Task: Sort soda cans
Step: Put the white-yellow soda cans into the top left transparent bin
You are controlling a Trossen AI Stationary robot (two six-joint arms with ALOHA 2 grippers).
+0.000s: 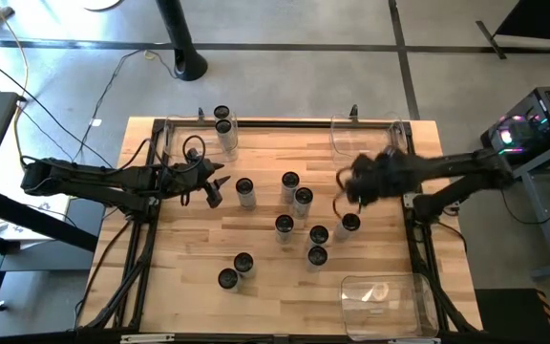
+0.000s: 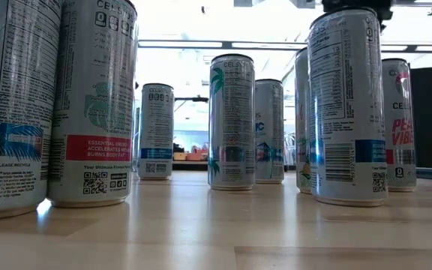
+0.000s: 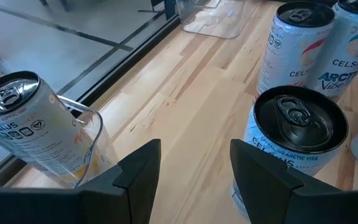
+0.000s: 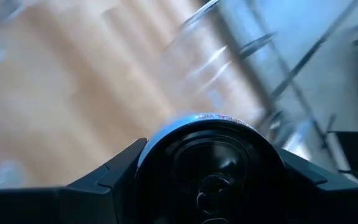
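the left gripper (image 1: 220, 185) hovers with its fingers apart and nothing between them, beside a soda can (image 1: 245, 191). two more cans stand in the clear bin (image 1: 175, 131) at the table's far left corner. loose cans (about eight) stand mid-table. the right gripper (image 1: 349, 186) grips a lifted can (image 4: 207, 163).
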